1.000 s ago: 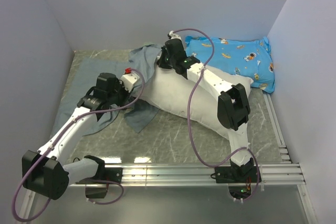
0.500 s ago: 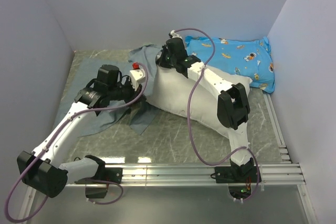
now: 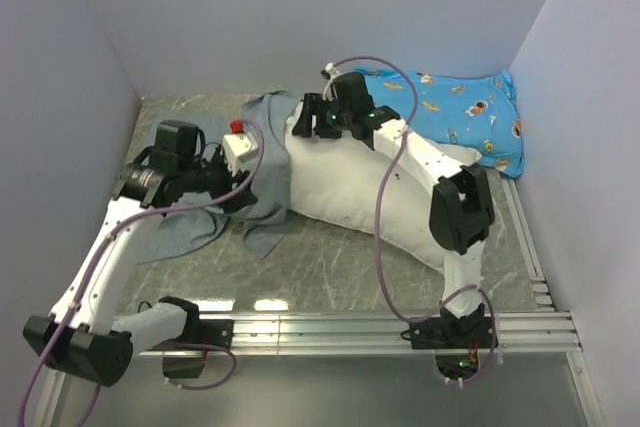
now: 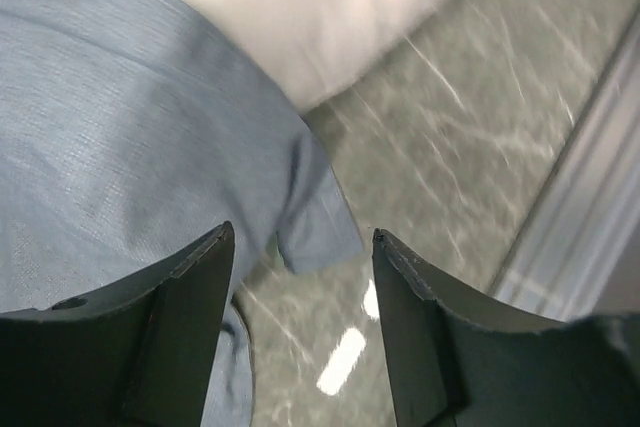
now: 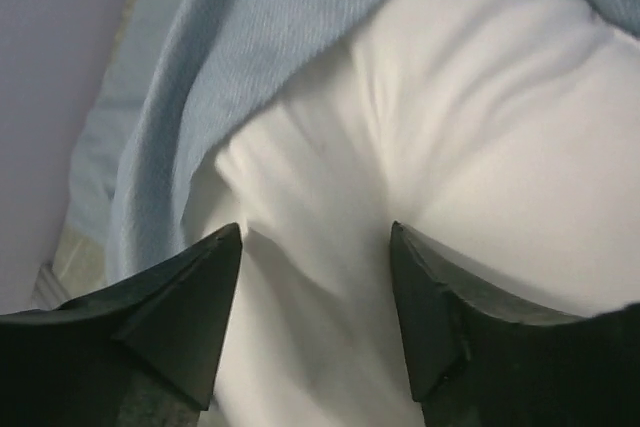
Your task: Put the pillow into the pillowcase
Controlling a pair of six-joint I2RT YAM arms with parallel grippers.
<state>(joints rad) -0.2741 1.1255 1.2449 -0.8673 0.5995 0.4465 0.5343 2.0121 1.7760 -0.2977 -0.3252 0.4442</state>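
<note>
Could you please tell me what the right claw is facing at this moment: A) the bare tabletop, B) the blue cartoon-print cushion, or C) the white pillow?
C: in the right wrist view the open right claw points at the white pillow, with the grey-blue pillowcase draped along its edge.

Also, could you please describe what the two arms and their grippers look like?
Both the left arm and right arm have white links with black joint housings, each trailing a looping purple cable. The left gripper and right gripper have dark, wedge-shaped fingers. A small red part sits by the left wrist.
</note>
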